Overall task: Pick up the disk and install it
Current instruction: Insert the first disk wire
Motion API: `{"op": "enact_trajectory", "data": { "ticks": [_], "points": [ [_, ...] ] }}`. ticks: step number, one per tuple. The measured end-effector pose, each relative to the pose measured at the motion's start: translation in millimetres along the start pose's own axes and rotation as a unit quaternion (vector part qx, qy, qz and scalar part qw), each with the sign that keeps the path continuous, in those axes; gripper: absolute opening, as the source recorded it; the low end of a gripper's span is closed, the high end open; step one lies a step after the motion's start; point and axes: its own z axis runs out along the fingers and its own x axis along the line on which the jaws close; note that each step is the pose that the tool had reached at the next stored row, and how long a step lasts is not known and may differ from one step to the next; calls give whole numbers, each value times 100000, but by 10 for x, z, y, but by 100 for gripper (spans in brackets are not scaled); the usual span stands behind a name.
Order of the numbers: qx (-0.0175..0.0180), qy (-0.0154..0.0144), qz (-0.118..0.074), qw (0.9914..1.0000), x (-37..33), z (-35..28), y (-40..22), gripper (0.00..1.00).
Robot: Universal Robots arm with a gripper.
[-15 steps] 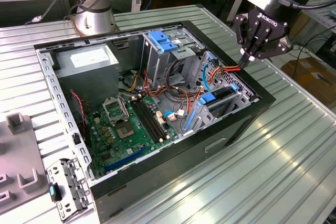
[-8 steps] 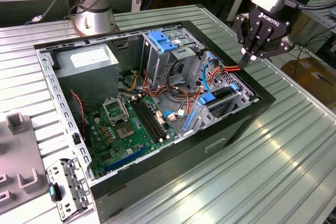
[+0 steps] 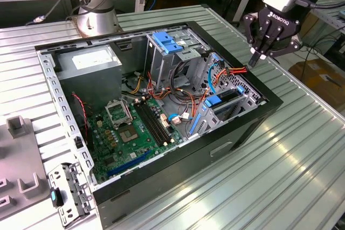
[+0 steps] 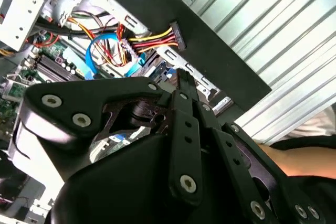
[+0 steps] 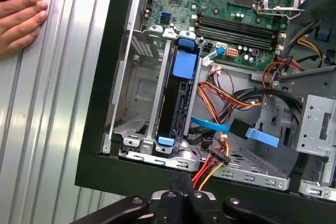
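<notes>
Gripper state: The gripper [image 3: 253,60] is closed, with the fingertips pressed together and nothing between them.
Gripper position: It hangs above the outer wall of the open computer case [image 3: 178,179], pointing down toward the wall's top edge.
Disk location: The disk [image 5: 176,103] stands on edge in a slot of the drive cage [image 5: 137,85], inside the case. A blue rail tab shows at each end of it. In the exterior view the disk [image 3: 225,100] sits low in the cage.
Direction from gripper: The disk lies below the gripper and inward from it, toward the motherboard [image 3: 135,127].
Long axis: In the first wrist view the disk's long axis runs straight away from the gripper [image 5: 181,184], from the case wall beneath it toward the motherboard. The near end of the disk is the end closest to the fingertips.
Separation: The gripper and the disk are apart, with the case wall and the cage rim between them.
Nearest object: A power connector [image 5: 218,157] on red, yellow and black wires lies just beside the fingertips, closer to them than the disk is.
Arm: 1 arm only, so no choice of side applies.
Task status (judgement): The disk appears to be seated in its slot. Whether it is pushed fully home cannot be told.
Other: A person's hand [image 5: 21,17] rests on the table [image 3: 280,160] outside the case, well to the side of the gripper.
</notes>
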Motion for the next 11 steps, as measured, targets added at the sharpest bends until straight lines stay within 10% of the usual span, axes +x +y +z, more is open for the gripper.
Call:
{"op": "enact_trajectory", "data": {
  "ticks": [4,7,11],
  "points": [
    [137,11,-5203,99864,0,8,0,11],
    [256,13,-9568,99541,-1,22,-1,11],
    [236,179,-10812,99413,-18,54,-41,11]
  ]
}}
